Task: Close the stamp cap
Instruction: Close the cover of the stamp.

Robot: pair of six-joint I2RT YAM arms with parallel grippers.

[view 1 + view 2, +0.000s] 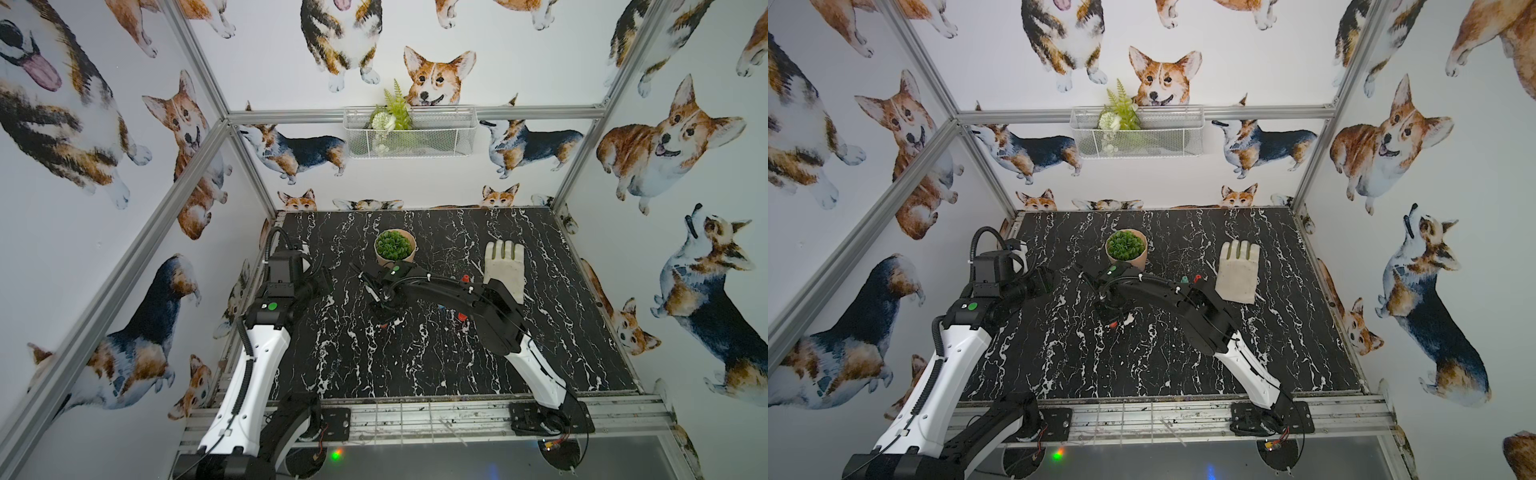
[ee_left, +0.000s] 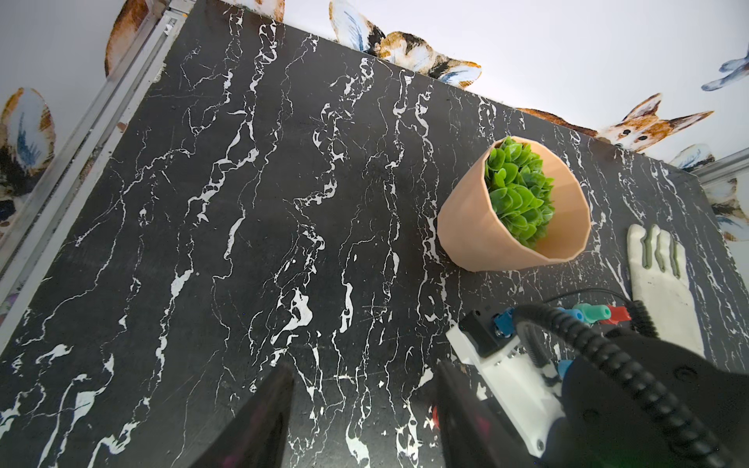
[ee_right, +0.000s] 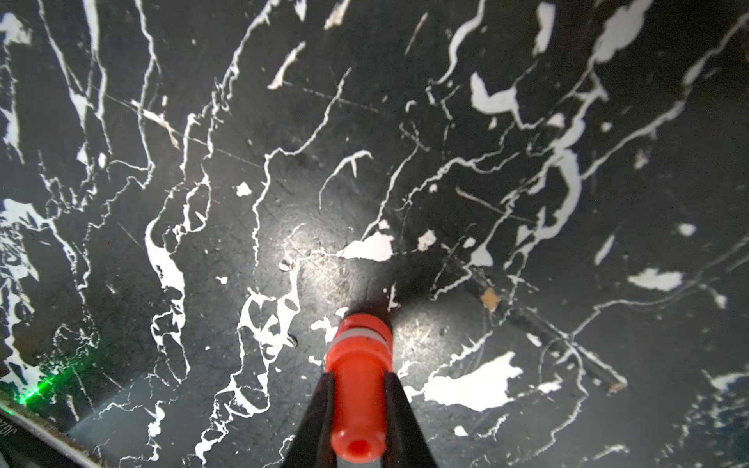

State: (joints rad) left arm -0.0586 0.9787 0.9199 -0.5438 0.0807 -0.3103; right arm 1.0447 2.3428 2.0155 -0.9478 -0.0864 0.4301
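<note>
My right gripper (image 3: 360,377) is shut on an orange-red stamp (image 3: 358,409) that stands upright on the black marble table (image 3: 283,182). The stamp's wider lower end (image 3: 367,324) rests on the table, and a pale ring runs round it. That lower end looks like the cap, pressed against the body. In both top views the right gripper (image 1: 384,313) (image 1: 1111,311) points down near the table's middle, with a red bit of the stamp (image 1: 384,326) (image 1: 1112,324) under it. My left gripper (image 2: 364,368) is open and empty just left of the stamp (image 2: 435,417).
A peach pot of green succulent (image 1: 395,247) (image 1: 1126,247) (image 2: 478,227) stands behind the right gripper. A white glove (image 1: 505,270) (image 1: 1239,270) (image 2: 660,291) lies at the right. Small teal (image 2: 591,313), red (image 2: 618,314) and blue (image 2: 573,314) stamps stand beside the glove.
</note>
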